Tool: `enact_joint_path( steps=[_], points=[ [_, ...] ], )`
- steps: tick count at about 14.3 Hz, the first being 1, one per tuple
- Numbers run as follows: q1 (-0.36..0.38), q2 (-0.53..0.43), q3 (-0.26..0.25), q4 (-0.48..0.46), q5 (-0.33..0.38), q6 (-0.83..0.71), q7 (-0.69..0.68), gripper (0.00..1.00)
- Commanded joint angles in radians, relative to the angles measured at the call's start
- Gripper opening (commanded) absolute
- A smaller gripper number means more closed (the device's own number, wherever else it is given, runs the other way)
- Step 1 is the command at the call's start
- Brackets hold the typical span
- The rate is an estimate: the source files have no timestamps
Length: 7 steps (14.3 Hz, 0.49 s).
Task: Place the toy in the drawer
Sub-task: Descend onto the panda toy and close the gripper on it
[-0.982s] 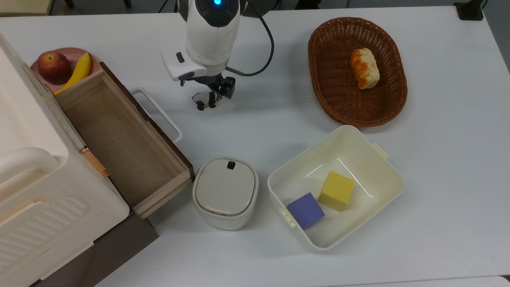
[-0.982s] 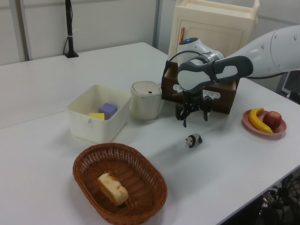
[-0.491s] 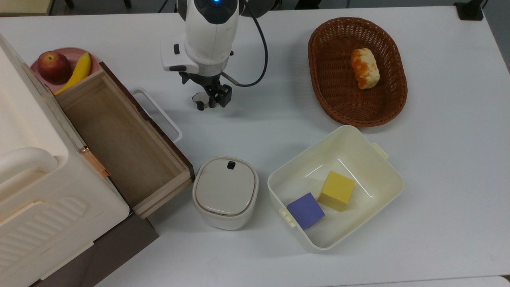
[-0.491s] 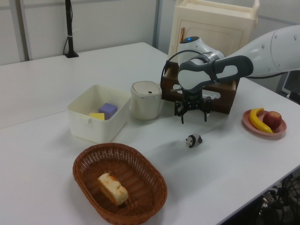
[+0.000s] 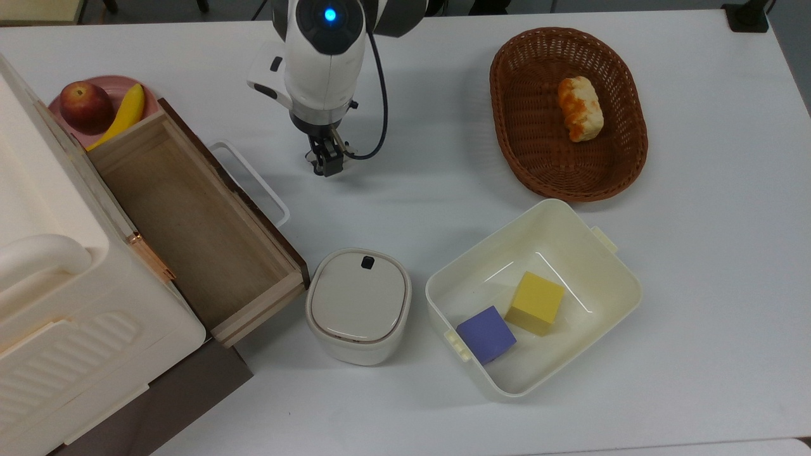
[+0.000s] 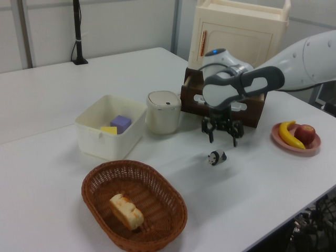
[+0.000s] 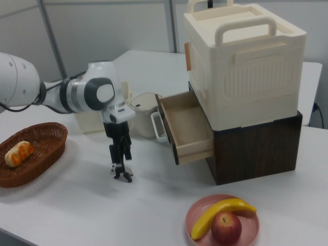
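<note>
1. The gripper (image 6: pixel 223 140) has swung round at the wrist over the last second and come across from beside the toy (image 6: pixel 216 157) to directly above it. In the top view its black fingers now cover the spot where the panda showed clear of them a moment ago.
2. It has also dropped a little. In the left view the fingertips hang just above the toy without touching it.
3. The fingers are spread apart with nothing between them, one to each side of the panda's position.
4. The toy has not moved. It stands on its feet on the white table (image 5: pixel 443 158), out in front of the drawer (image 5: pixel 190 221) on the side of the drawer's dark front, near the white loop handle (image 5: pixel 250 180) but apart from it.
5. The drawer is pulled well out and its light-wood inside is bare, so nothing blocks the drop-off.
6. I judge that the approach and alignment are about done and the grasp is not yet made. What remains is a short straight descent, a close on the small body, a lift, and a short carry over the drawer's front edge.
7. The figurine is tiny and rounded, so an off-centre pinch could squirt it out sideways.
</note>
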<state>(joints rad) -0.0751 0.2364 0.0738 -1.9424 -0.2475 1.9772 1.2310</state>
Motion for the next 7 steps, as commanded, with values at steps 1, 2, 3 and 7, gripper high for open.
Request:
enact_joint_path(
  steps=[1,2,3,7],
  points=[
    [0.005,-0.043,-0.023,-0.125,0.017,0.064,0.057,1.00],
    [0.005,-0.043,-0.025,-0.139,0.019,0.080,0.057,1.00],
    [0.003,-0.043,-0.025,-0.148,0.019,0.081,0.057,1.00],
    [0.005,-0.043,-0.025,-0.133,0.019,0.091,0.053,1.00]
  ],
)
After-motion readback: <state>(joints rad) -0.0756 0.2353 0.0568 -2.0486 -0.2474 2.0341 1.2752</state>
